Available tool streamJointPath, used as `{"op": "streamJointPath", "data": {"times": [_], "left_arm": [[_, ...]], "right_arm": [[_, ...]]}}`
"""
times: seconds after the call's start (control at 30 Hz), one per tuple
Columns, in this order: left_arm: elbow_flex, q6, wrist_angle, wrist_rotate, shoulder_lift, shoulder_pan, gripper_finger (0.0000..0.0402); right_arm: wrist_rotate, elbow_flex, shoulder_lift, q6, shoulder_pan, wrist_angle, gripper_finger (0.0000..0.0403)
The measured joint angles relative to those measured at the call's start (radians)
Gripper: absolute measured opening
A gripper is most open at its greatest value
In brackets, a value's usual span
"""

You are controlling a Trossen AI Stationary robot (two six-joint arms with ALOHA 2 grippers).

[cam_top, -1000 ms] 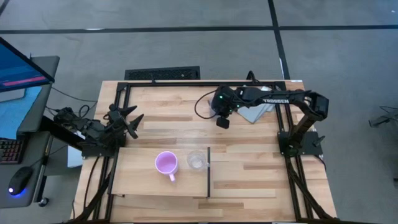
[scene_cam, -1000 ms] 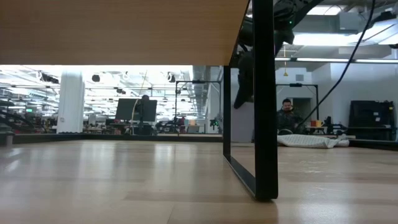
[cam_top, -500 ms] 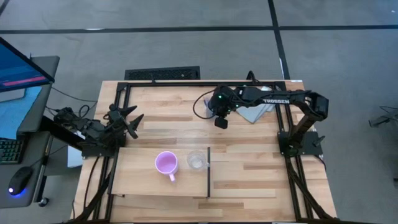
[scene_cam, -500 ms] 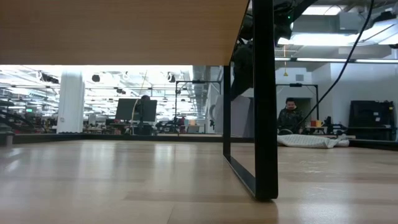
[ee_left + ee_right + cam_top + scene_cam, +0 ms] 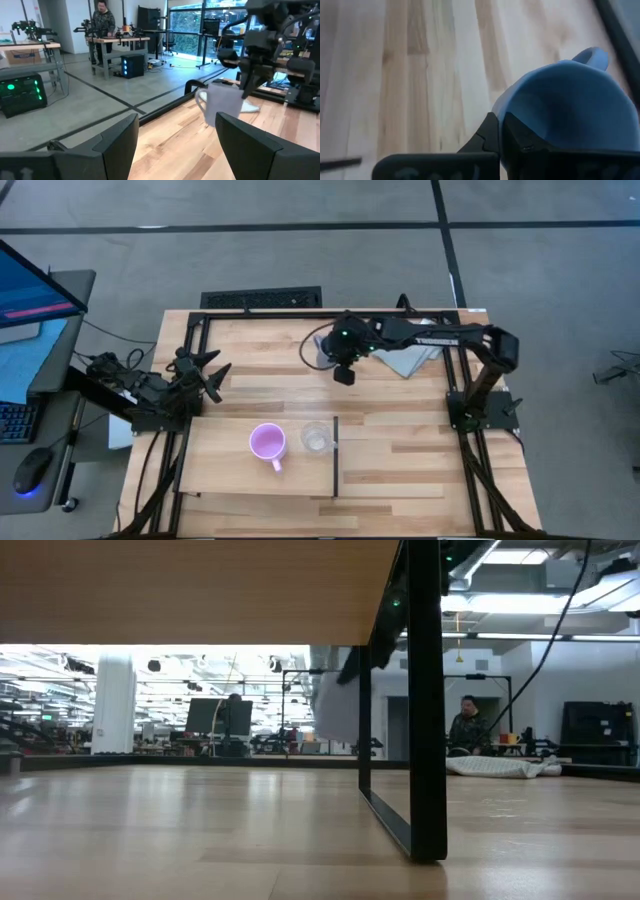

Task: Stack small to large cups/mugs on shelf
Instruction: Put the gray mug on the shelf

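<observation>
A blue-grey mug (image 5: 322, 353) hangs above the far middle of the table with my right gripper (image 5: 335, 358) shut on it. The left wrist view shows this mug (image 5: 222, 102) upright, off the wood. A pink-purple mug (image 5: 267, 442) and a small clear cup (image 5: 316, 438) stand side by side on the pale shelf (image 5: 220, 475), left of its black strip (image 5: 335, 460). My left gripper (image 5: 214, 375) waits open at the table's left edge, nothing between its fingers. My right gripper grips the mug's wall at the rim (image 5: 506, 116), on the side away from the handle (image 5: 594, 56), one finger inside the mug and one outside. It comes slanting down from the table's right. The mug hangs below it, lifted clear of the table, about upright.
A grey cloth (image 5: 412, 360) lies at the far right under my right arm. A black metal frame (image 5: 255, 313) runs round the table, and its leg (image 5: 424, 700) stands under the shelf. A person (image 5: 465, 730) stands in the room behind.
My right gripper has carried the blue-grey mug toward the table's left and far edges and a little up. It stays shut on the rim and the mug stays clear of the table.
</observation>
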Motion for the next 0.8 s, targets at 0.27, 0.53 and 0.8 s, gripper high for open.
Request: {"op": "streamJointPath", "data": {"times": [0.27,0.53,0.8], "left_arm": [[-0.001,-0.007,-0.013,0.007,0.000,0.000,0.0256],[-0.001,-0.027,-0.045,0.010,0.000,0.000,0.0256],[-0.001,-0.061,-0.074,0.019,0.000,0.000,0.0256]], "right_arm": [[-0.054,0.234,0.189,-0.045,-0.028,-0.131,0.0014],[-0.063,0.489,0.327,-0.132,0.013,-0.276,0.0014],[-0.079,0.648,0.443,-0.166,0.046,-0.359,0.0014]]}}
